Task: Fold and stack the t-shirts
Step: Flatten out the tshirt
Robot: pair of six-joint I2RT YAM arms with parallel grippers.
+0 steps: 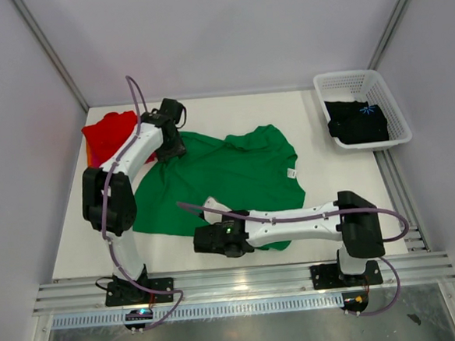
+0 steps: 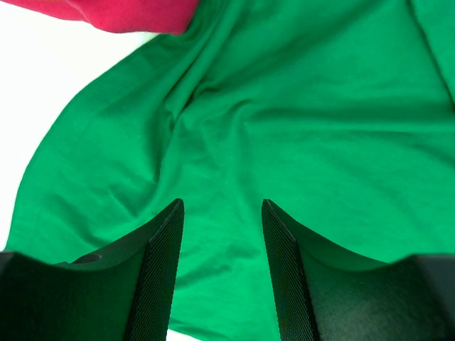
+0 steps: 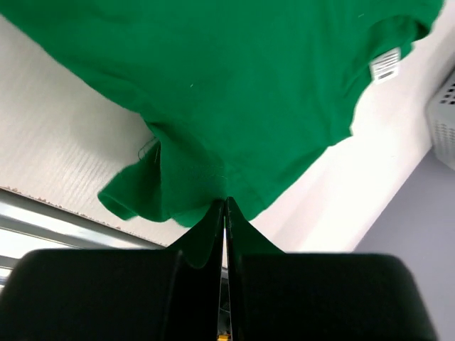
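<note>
A bright green t-shirt [image 1: 236,178] lies spread and wrinkled on the white table. My left gripper [image 1: 171,147] is open just above its back left part; in the left wrist view the fingers [image 2: 165,256] straddle green cloth [image 2: 284,128]. My right gripper [image 1: 209,238] is at the shirt's near edge, shut on a pinch of green cloth [image 3: 213,106] at its fingertips [image 3: 225,201]. A red t-shirt [image 1: 109,133] lies bunched at the back left and shows in the left wrist view [image 2: 121,14]. A black t-shirt with a blue print [image 1: 357,121] lies in the basket. No magenta-pink shirt shows.
A white lattice basket [image 1: 346,80] stands at the back right; its corner shows in the right wrist view [image 3: 444,121]. Grey walls close in the table on three sides. A metal rail [image 1: 243,282] runs along the near edge.
</note>
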